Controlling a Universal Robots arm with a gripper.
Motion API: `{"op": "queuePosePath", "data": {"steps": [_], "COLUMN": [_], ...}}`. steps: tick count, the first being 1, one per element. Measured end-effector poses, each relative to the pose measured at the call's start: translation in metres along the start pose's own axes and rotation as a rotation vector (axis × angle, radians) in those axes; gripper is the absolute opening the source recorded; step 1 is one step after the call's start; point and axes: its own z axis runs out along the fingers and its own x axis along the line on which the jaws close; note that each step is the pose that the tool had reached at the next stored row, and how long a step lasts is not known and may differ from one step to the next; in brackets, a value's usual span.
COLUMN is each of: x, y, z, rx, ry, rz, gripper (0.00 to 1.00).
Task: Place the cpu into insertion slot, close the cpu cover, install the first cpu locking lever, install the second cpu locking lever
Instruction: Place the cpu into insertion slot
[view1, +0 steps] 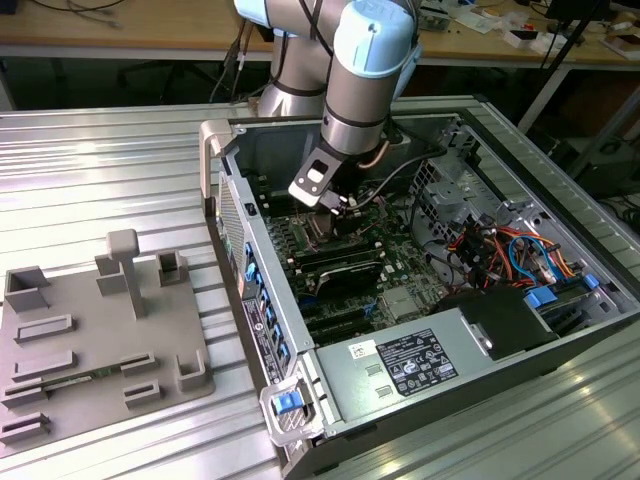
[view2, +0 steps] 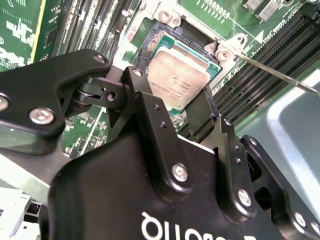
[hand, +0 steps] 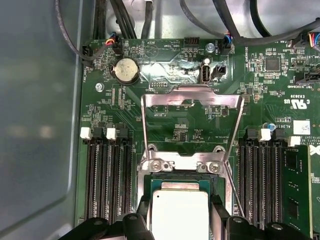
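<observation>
The cpu (view2: 177, 70), a flat square chip with a silvery top and green rim, sits between my black fingers (view2: 150, 117), level with or just above the insertion slot (view2: 167, 26), whose black rim shows around it. My gripper (view2: 167, 86) is shut on its two opposite edges. In the first wrist view the cpu (hand: 180, 215) lies over the insertion slot (hand: 180, 177), with my gripper (hand: 180, 211) around it. The cpu cover (hand: 192, 95), a thin silvery frame, stands swung open on its hinge beyond the slot. In the exterior view my gripper (view1: 335, 205) reaches down into the computer case.
A thin wire locking lever (hand: 234, 187) stands raised beside the slot, also visible as the lever (view2: 280, 77). Black memory slots (hand: 107, 180) flank the socket on both sides. Cables and drives (view1: 510, 255) fill the case's far side. A grey fixture plate (view1: 100, 340) lies on the exterior view's left.
</observation>
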Motion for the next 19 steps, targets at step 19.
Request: {"op": "queuePosePath", "data": {"steps": [19], "x": [-0.0041], "y": [-0.0004], "z": [0.0028], "rx": [0.0002], "ry": [-0.0002], "rz": [0.003], "gripper": [0.55]}}
